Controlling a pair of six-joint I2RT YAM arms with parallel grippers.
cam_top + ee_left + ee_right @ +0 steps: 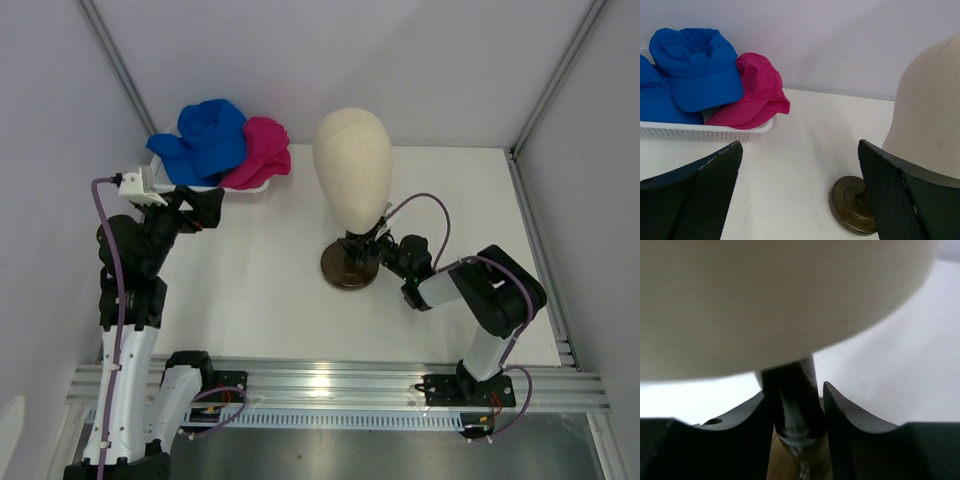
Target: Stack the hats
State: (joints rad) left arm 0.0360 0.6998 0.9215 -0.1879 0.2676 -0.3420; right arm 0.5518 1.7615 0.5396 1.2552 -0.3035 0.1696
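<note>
Right fingers (855, 415) pinching mannequin stem (792, 400), left fingers (705, 200) spread wide — free

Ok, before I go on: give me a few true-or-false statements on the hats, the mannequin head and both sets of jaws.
1. The hats, blue and pink, are piled in the white basket. True.
2. A pink hat already sits on the mannequin head. False: the head is bare.
3. The left gripper has its jaws wide open and holds nothing. True.
4. The right gripper hangs free, well away from the head. False: its jaws are closed on the dark post just under the head.
5. In the top view the basket stands to the right of the head. False: it stands to the left, at the far edge of the table.
</note>
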